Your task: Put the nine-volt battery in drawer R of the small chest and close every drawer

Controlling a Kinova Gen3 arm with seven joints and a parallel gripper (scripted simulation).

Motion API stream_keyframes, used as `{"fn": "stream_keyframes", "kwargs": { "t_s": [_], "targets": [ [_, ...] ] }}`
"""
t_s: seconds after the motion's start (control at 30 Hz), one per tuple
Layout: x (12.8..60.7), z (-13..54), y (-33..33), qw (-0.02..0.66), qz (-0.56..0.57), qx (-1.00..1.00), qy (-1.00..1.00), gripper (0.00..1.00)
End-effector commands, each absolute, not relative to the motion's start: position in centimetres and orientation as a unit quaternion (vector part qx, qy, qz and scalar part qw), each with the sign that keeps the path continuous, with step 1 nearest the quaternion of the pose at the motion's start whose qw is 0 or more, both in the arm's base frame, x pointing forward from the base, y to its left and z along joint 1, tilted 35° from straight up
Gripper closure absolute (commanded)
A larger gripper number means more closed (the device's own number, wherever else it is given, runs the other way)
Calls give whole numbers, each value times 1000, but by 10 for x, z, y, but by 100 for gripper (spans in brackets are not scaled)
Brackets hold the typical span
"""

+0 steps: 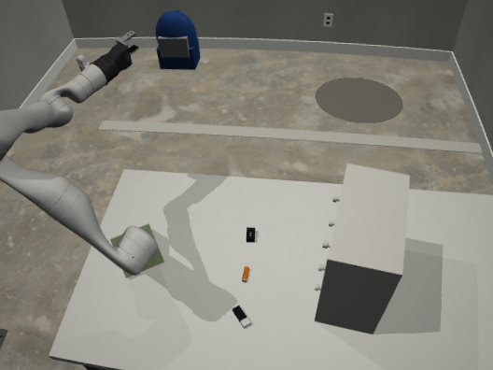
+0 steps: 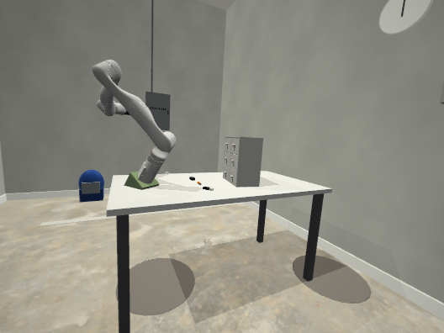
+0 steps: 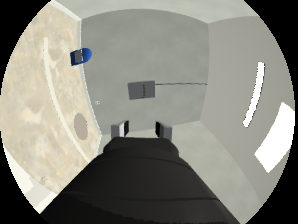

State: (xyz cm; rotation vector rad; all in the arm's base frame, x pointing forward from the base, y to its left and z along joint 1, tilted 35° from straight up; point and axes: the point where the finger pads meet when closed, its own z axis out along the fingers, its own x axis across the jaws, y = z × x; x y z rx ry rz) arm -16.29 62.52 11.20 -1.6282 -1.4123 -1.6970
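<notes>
The small grey chest [image 1: 369, 243] stands at the right of the white table, with its drawer knobs [image 1: 327, 244] facing the table's middle. It also shows in the exterior view [image 2: 242, 161], with all drawers looking pushed in; the labels are too small to read. Three small things lie left of the chest: a black block [image 1: 250, 234], an orange one [image 1: 246, 274] and a black-and-white one [image 1: 242, 317]. I cannot tell which is the nine-volt battery. My gripper [image 1: 128, 39] is open and empty, held high and far off the table's left, pointing at the back wall. The wrist view shows its fingertips against the wall.
The arm's green base [image 1: 138, 249] sits at the table's left edge. A blue object [image 1: 177, 41] stands on the floor by the back wall. A grey wall panel [image 3: 140, 90] faces the wrist camera.
</notes>
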Motion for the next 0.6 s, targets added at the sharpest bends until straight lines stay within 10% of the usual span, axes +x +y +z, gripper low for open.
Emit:
{"fn": "stream_keyframes", "kwargs": {
  "t_s": [0.0,0.57],
  "targets": [
    [-163,115,627,200,-605,-584,-503,0],
    [-129,157,632,184,-628,-599,-462,0]
  ]
}}
